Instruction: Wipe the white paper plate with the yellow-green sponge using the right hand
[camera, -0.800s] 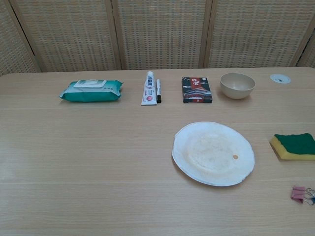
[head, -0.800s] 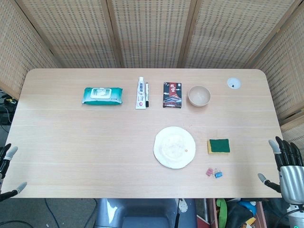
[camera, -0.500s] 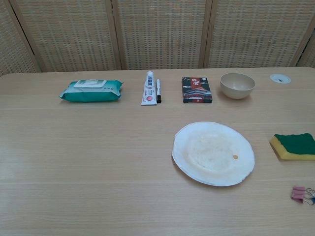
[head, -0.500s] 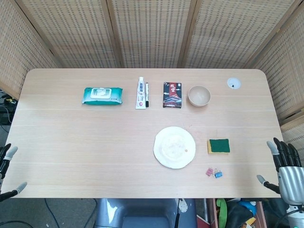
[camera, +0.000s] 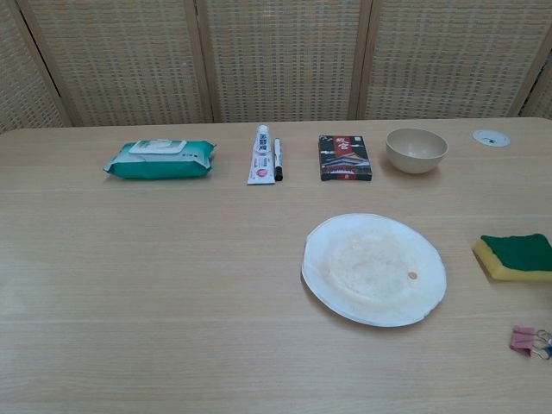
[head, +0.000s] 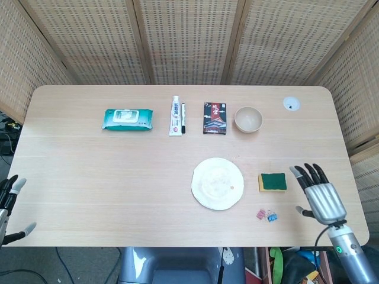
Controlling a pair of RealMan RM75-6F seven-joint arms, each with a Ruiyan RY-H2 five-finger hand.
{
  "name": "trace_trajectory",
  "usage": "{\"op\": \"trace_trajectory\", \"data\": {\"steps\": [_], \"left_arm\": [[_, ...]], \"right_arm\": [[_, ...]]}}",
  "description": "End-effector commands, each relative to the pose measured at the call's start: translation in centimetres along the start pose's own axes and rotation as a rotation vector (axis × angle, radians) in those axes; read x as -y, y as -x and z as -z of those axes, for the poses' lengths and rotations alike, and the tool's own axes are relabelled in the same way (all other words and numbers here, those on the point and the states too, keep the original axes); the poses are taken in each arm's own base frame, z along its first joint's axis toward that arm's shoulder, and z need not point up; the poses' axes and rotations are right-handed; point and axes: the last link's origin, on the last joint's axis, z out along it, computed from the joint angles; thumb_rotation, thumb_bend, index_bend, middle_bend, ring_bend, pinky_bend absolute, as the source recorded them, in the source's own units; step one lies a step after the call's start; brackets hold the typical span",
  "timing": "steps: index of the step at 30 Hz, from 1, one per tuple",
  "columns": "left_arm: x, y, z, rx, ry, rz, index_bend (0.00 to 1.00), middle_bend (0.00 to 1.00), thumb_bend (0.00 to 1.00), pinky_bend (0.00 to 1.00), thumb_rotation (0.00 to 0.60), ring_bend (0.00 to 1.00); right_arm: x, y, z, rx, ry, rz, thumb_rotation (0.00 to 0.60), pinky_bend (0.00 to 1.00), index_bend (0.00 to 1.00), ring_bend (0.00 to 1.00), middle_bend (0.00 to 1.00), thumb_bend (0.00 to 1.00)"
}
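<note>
Right hand [head: 318, 193]: above the table, fingers spread, holding nothing.
Sponge [head: 272, 181]: flat, green face up, just left of the right hand, not touching it.
Plate [head: 217, 183]: further left, beyond the sponge.
Left hand [head: 8, 204]: off the table's near left corner, fingers apart, empty.

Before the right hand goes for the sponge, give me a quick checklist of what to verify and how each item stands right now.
1. Right hand empty, fingers spread: ok.
2. Yellow-green sponge lies flat, green side up, nothing on it: ok.
3. Hand touching the sponge: not ok, it is apart, to the right of it.
4. White paper plate uncovered, free for wiping: ok.
5. Binder clips apart from the sponge: ok.
6. Left hand away from the plate: ok.
</note>
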Motion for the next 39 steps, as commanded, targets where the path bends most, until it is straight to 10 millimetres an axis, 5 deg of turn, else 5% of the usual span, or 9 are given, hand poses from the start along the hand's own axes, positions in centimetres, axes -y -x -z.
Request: {"op": "trace_trajectory", "data": {"steps": [1,13,32,39], "left_arm": [[0.0,0.1,-0.5,0.011,-0.021,-0.005,0.0,0.0,0.0,0.0,0.6,0.0],[0.7,0.5,-2.2,0.036,-0.092,-0.018,0.0,0.0,0.0,0.0,0.6,0.0],[1.2,0.0,-2.8,0.033,-0.121,0.009,0.0,0.0,0.0,0.0,0.6,0.0],[1.1,0.1,-2.8,0.036,-0.117,0.002,0.0,0.0,0.0,0.0,0.6,0.0]], "right_arm": [[0.6,2.4,-4.9,0.063,-0.033,-0.008,0.6,0.14,0.1,0.06,0.17,0.11],[1.6,6.4,-9.3,0.149,-0.074,0.052,0.6,0.18,0.14,0.06,0.18,0.12],[2.9,8.8,-10.5,0.199,-0.108,0.148,0.6,0.26,0.23,0.13,0.24,0.15],[3.5,9.3,-11.5,0.208,-0.121,0.19,0.6,0.46,0.35,0.27,0.4,0.19]]}}
